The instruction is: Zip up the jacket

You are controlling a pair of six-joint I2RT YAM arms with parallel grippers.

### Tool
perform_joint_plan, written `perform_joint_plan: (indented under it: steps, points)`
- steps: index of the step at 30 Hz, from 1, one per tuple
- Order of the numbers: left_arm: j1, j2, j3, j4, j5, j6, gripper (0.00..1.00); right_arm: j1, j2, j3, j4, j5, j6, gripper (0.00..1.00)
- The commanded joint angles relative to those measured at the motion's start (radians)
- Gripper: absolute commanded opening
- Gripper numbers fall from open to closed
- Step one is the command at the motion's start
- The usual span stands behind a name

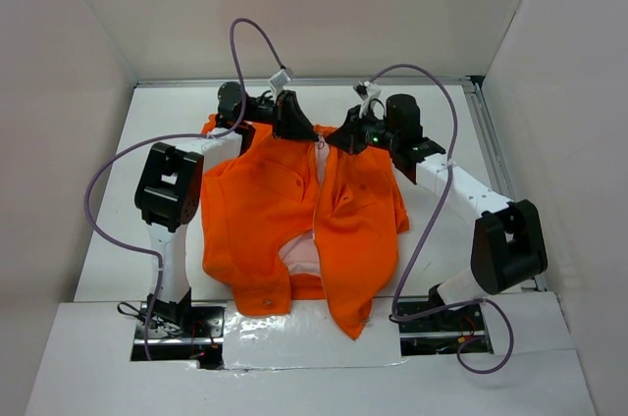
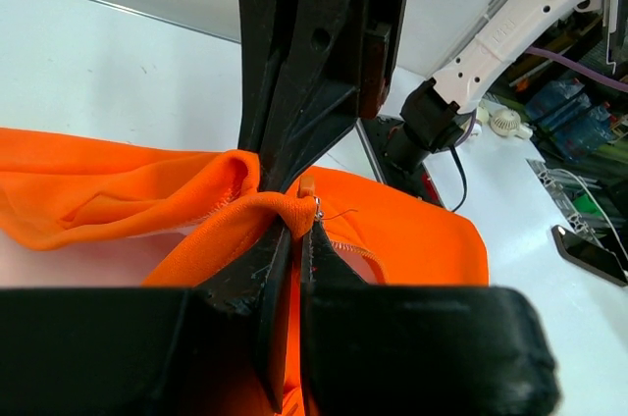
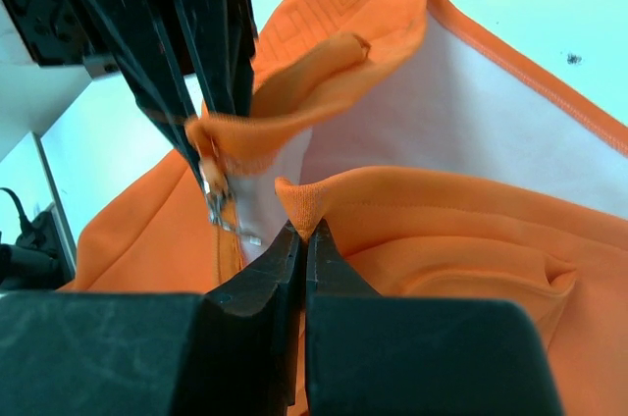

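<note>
A white table (image 1: 108, 239) boxed in by plain white walls (image 1: 69, 63) carries the jacket (image 1: 285, 210), spread flat in the middle with its front facing up. Its two front panels meet at the far end and fall apart toward the near edge, where pale lining (image 1: 299, 254) shows between them, so the zip looks largely undone.

Both arms reach to the far end of the opening. The left gripper (image 2: 292, 232) is clenched on a fold of orange fabric right at the small metal zipper slider (image 2: 317, 205). Whether the pull tab itself sits in the jaws cannot be told. The right gripper (image 3: 305, 232) is clamped on the hemmed edge of the opposite panel, just beside the slider (image 3: 214, 195) and almost touching the other claw.

The pairing reads as deliberate: one grip anchors the cloth so the track stays taut, while the other sits where the slider can be drawn along. With the panels slack and rumpled nearer the arm bases, the teeth could bunch or snag unless tension is held
</note>
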Motion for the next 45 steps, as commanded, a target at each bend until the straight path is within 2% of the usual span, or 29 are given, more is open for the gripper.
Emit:
perform_joint_plan:
  steps: [1,11,45]
  points:
    - [0.014,-0.013,0.033,0.085,-0.026,-0.016,0.00,0.004,-0.056,-0.041,0.095,0.006,-0.008,0.00]
    - [0.015,-0.051,0.016,-0.002,-0.031,0.059,0.00,0.009,-0.117,-0.084,0.147,-0.002,0.008,0.00]
    - [0.012,-0.016,0.004,0.114,0.012,-0.015,0.00,0.026,-0.028,-0.009,0.173,-0.022,0.043,0.00]
